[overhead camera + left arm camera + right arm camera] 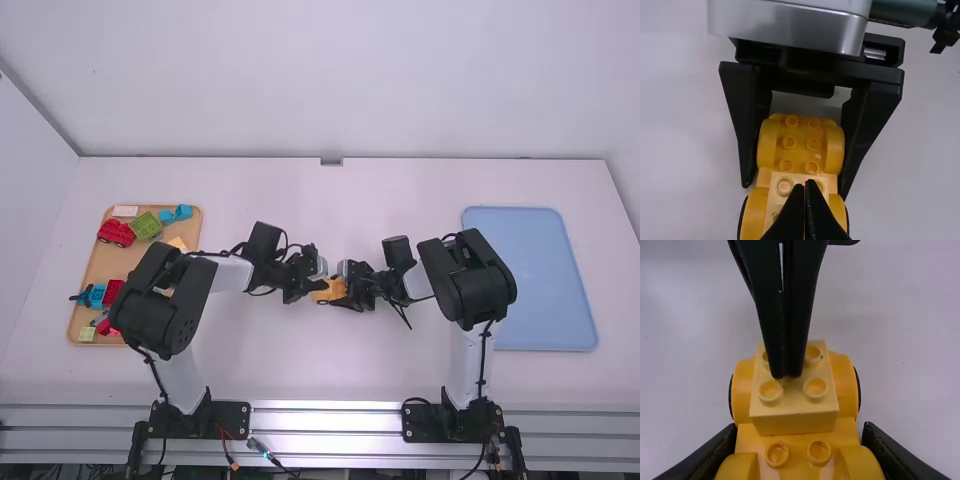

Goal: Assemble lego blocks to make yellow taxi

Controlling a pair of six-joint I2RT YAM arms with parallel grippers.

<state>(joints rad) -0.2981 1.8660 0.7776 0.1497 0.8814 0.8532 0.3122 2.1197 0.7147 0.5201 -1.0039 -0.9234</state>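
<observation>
Rising behind white table (400,210): plain pale wall (330,80).

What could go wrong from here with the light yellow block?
Risks, as I read it:
1. The left gripper is shut, its narrow tips over the light yellow block's studs; pressing there could tip the block or slide off.
2. The right gripper flanks the yellow car body from both sides, so a downward push might pivot it.
3. Can't tell if the block is fully seated; it may pop loose.
</observation>
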